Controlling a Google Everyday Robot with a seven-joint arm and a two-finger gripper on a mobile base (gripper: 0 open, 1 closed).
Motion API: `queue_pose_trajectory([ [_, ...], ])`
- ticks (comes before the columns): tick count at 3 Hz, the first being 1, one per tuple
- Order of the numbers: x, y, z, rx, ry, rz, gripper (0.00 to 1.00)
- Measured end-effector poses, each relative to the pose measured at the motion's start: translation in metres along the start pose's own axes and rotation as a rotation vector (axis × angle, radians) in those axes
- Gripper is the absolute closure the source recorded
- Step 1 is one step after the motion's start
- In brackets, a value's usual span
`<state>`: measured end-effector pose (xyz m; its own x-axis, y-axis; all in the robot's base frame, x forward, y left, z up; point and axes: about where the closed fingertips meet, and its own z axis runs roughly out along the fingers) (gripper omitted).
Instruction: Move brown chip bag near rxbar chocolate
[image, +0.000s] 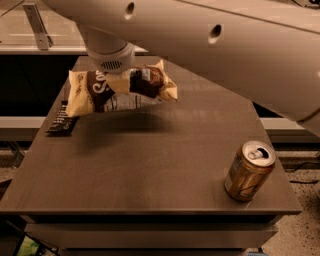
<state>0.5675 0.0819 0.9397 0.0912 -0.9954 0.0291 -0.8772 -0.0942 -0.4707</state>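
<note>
— Chip bag (96, 95): where is it?
— Up off the table (165, 165), hanging over the far left part of the top, with its shadow on the surface just below. Both pale yellow ends droop, and the dark brown middle is bunched up.
— What has hold of it?
— The gripper (120, 82). It comes down from the big white arm (225, 45) that crosses the top of the scene, and its fingers are closed on the middle of the bag, pinching the bunched part.
— And the chocolate bar?
— The chocolate bar (61, 120) lies flat at the left edge of the table, a small black wrapper with lines of white print. The left end of the chip bag hangs above the bar's far end and hides that part. Bag and bar are very near each other, but the bag is in the air and does not touch it.
— Anything else on the table?
— A gold drink can (249, 172) stands upright at the near right corner, well apart from both the bag and the bar.
</note>
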Motion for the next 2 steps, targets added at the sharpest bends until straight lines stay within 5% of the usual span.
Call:
queue_pose_trajectory([
  [2, 0.001, 0.012, 0.061, -0.025, -0.024, 0.005, 1.00],
])
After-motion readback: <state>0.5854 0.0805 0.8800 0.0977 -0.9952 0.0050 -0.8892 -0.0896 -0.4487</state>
